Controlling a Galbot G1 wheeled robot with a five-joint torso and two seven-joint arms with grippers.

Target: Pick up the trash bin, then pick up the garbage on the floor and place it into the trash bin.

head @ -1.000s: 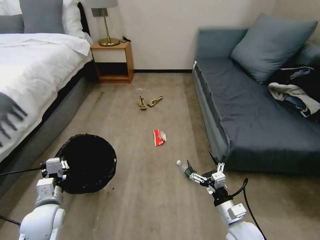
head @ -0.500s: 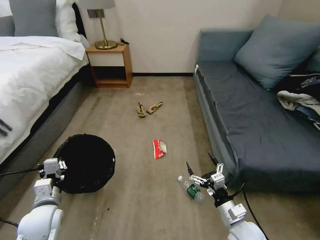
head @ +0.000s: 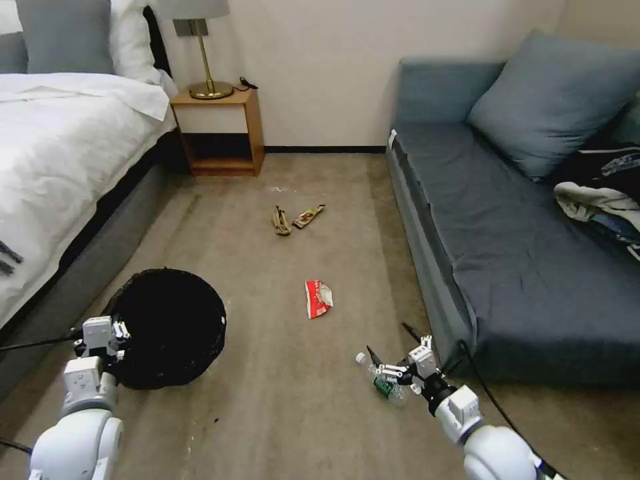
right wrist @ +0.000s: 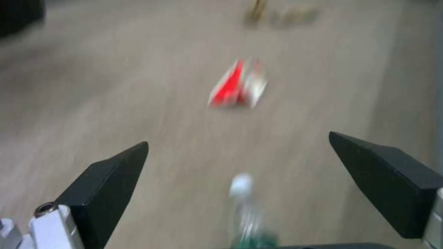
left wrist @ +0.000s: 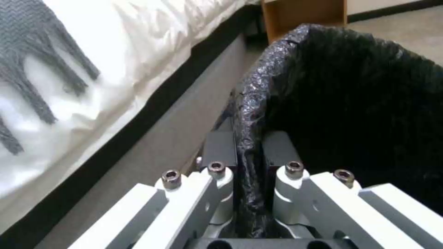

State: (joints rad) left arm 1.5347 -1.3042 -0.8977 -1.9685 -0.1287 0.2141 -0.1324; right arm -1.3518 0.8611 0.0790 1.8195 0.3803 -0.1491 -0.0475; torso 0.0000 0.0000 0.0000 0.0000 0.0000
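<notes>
Two grippers: left gripper (left wrist: 249,162) clamps trash bin (head: 170,323) rim; right gripper (head: 390,347) spread wide over green-label bottle (head: 383,381), text unreadable.

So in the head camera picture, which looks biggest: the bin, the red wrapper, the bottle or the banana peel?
1. Bin, by far.
2. Bottle, though it lies nearest the camera.
3. Red wrapper.
4. Banana peel, farther off, so unsure against the wrapper.

A bedroom; bed (head: 60,153), nightstand (head: 217,130), lamp (head: 200,47), sofa (head: 533,220).
</notes>
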